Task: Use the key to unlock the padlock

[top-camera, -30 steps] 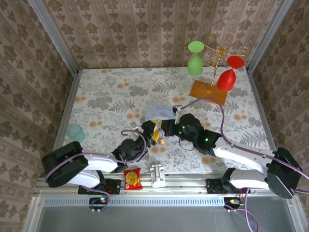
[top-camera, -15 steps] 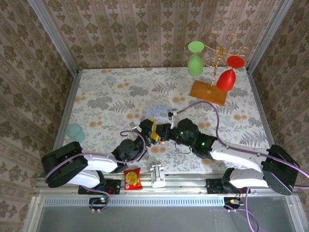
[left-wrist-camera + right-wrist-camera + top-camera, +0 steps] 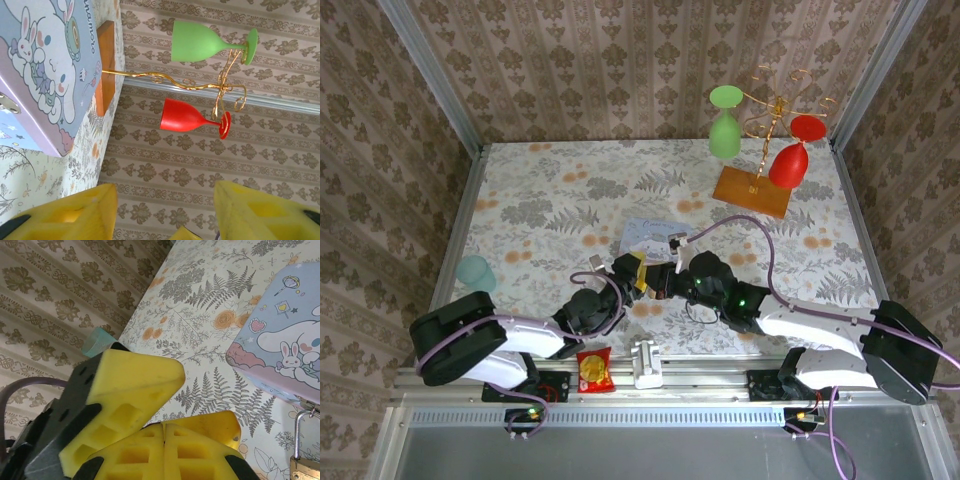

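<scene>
The brass padlock [image 3: 304, 469] with its silver shackle hangs at the latch of the pale blue cartoon tin [image 3: 285, 340], at the right wrist view's bottom right corner. My right gripper [image 3: 163, 426] is shut, its yellow pads pressed flat together, a little left of the padlock. No key shows between them; the key is hidden. My left gripper [image 3: 165, 220] stands open, and a yellow tip of the right gripper pokes up between its fingers. From above, both grippers [image 3: 632, 268] [image 3: 660, 280] meet just in front of the tin [image 3: 645, 232].
A gold wire rack on an orange wooden base [image 3: 750, 188] holds a green glass [image 3: 724, 120] and a red glass [image 3: 792, 155] at the back right. A teal cup [image 3: 476, 270] stands at the left edge. A snack packet [image 3: 593, 370] and a white block [image 3: 647, 362] lie at the near rail.
The right gripper has slid left and nearer, closing up against the left gripper. The left gripper has barely moved.
</scene>
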You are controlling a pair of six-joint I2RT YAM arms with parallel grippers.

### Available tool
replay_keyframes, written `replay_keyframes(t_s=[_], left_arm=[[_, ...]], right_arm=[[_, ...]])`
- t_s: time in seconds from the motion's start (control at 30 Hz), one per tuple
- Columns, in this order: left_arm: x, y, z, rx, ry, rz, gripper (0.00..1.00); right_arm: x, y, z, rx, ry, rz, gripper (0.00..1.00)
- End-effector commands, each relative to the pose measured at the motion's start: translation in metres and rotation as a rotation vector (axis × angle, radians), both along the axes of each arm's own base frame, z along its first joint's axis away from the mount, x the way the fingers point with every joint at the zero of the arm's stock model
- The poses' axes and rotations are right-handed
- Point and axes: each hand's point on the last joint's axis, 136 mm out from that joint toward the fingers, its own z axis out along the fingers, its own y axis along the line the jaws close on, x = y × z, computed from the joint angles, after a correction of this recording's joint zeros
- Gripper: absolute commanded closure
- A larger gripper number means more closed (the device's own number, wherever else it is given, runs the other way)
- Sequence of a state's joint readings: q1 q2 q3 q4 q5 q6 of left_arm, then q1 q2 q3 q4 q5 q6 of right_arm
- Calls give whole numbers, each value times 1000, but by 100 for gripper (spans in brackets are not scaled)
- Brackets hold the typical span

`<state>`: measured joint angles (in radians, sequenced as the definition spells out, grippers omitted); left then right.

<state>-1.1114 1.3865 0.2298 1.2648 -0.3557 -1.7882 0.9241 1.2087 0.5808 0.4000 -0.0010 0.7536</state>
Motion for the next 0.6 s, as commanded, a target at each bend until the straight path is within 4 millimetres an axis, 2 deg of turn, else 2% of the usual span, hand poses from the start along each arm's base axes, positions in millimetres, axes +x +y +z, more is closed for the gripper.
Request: replay_keyframes(t_s=[0.0,0.4,0.57], left_arm=[[2,-4,13,-35,-25,-6,51],[3,-5,11,-19,-32,-5,74],[3,-7,8,-14,-23,-13,77]], right_arm=[[-5,-5,-2,-20,-18,9,100],[-7,-8,-1,-9,-24,6,100],[-7,-12,1,-13,-33,-2,100]])
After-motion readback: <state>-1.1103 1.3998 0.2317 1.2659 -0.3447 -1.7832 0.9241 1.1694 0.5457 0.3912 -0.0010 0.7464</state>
